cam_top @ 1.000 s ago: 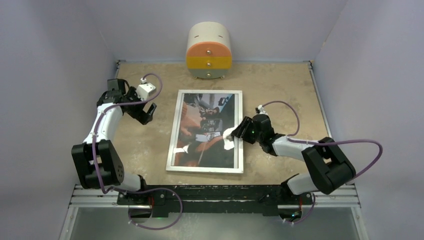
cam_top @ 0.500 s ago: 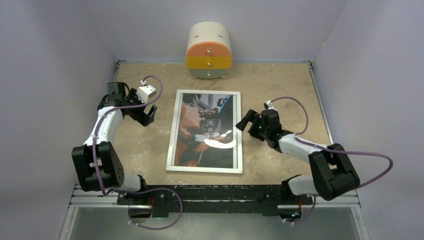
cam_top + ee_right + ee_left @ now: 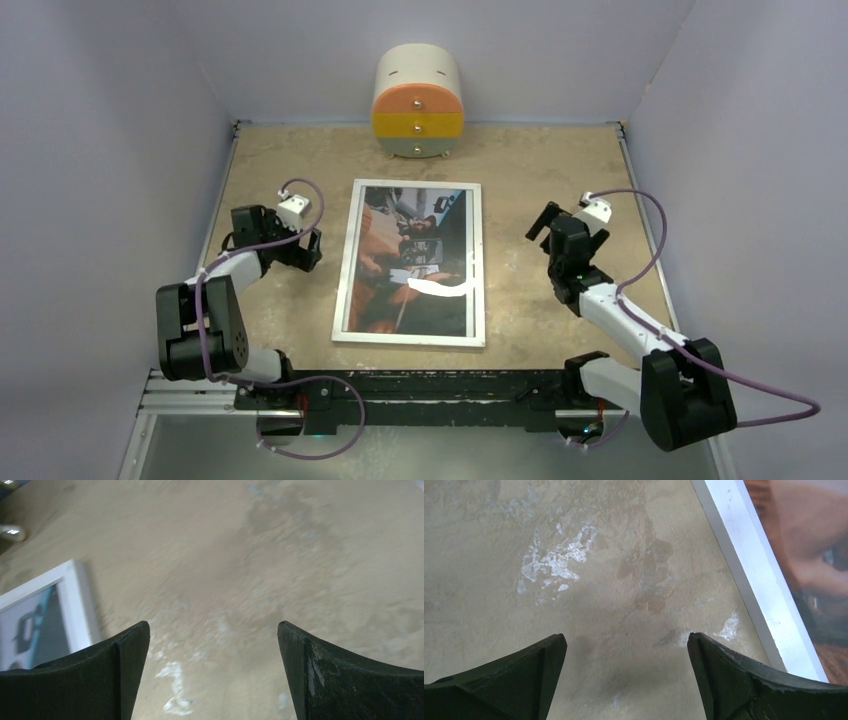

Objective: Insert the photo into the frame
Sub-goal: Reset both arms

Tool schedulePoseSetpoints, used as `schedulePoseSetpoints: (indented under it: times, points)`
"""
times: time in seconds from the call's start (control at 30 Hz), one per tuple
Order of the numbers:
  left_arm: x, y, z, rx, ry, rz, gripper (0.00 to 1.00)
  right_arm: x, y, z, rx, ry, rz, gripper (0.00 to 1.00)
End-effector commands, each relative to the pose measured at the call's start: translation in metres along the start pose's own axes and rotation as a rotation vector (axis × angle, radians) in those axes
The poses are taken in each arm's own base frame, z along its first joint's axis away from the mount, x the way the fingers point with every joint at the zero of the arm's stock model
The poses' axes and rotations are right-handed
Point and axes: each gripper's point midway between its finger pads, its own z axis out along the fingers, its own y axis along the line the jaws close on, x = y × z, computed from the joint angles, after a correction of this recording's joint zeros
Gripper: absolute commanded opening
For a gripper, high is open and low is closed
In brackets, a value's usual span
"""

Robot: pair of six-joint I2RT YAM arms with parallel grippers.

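The frame [image 3: 480, 270] lies flat in the middle of the table with its white rim up. The photo [image 3: 400, 260], dark with orange-brown tones, shows inside that rim with a bright glare streak across it. My left gripper [image 3: 312, 250] is open and empty, low over bare table just left of the frame's left edge, which shows in the left wrist view [image 3: 754, 580]. My right gripper [image 3: 545, 225] is open and empty, raised over bare table to the right of the frame, whose corner shows in the right wrist view [image 3: 75, 600].
A small round drawer cabinet [image 3: 417, 103] with white, orange, yellow and grey bands stands at the back wall behind the frame. Grey walls close in the left, right and back sides. The tabletop [image 3: 560, 170] is beige and mottled.
My right gripper has let go at the frame's right edge, lifted and swung away to the right. My left arm has lowered and drawn in beside the frame's left edge.
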Motion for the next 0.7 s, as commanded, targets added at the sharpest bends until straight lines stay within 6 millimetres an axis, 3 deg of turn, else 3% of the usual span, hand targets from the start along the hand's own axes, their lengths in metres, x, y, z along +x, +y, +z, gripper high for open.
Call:
schedulePoseSetpoints:
  times: [0.0,0.23,0.47,0.57,0.6,0.67]
  points:
    - [-0.063,0.022,-0.001,-0.114,-0.327,-0.076,1.0,-0.052,-0.042,-0.002,0.215,-0.287,-0.1,0.99]
    - [-0.069,0.004,-0.006,-0.103,-0.591,-0.092,1.0,-0.051,-0.047,0.009,0.201,-0.413,-0.122,0.99]
    - [-0.076,0.005,-0.017,-0.168,-0.717,-0.048,1.0,-0.047,-0.048,0.019,0.165,-0.501,-0.126,0.99]
    - [-0.074,-0.006,-0.023,-0.165,-0.782,-0.003,1.0,-0.043,-0.047,0.012,0.099,-0.562,-0.144,0.99]
    - [-0.073,-0.008,-0.025,-0.174,-0.79,0.012,1.0,-0.047,-0.047,0.008,0.087,-0.595,-0.163,0.99]
    - [-0.068,-0.015,-0.03,-0.23,-0.787,0.072,1.0,-0.033,-0.031,0.014,-0.008,-0.538,-0.233,0.99]
